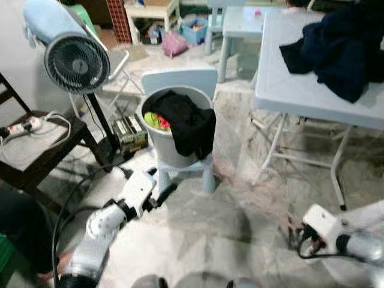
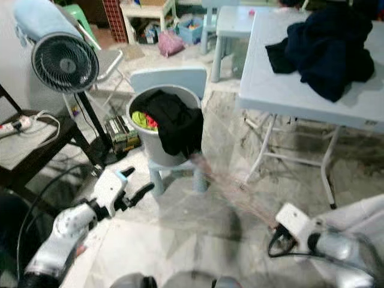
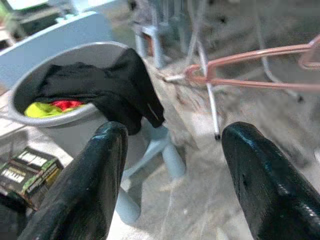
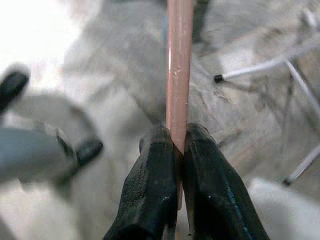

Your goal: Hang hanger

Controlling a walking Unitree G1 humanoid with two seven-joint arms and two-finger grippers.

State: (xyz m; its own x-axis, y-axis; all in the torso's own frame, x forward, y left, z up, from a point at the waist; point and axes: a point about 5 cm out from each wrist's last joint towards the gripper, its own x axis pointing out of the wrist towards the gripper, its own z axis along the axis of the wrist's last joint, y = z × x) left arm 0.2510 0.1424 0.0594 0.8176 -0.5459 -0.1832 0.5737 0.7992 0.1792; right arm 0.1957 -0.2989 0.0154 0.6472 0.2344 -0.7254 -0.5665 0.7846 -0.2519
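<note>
A thin pink hanger (image 4: 179,65) is held in my right gripper (image 4: 177,141), whose two black fingers are shut on its rod. In the right eye view the hanger (image 2: 231,191) is a blurred pink streak running from my right wrist toward the grey bucket (image 2: 157,153). My left gripper (image 3: 172,145) is open, fingers wide apart and empty. Past them the left wrist view shows the hanger's shoulder end (image 3: 240,80) in the air beside the bucket. In the right eye view the left gripper (image 2: 133,185) is low, just in front of the bucket's stool.
The bucket holds clothes with a black garment (image 1: 189,123) draped over its rim, on a small blue chair (image 1: 180,81). A folding table (image 1: 288,90) with dark clothes stands right. A fan (image 1: 77,63) and a dark bench (image 1: 36,150) with a power strip stand left.
</note>
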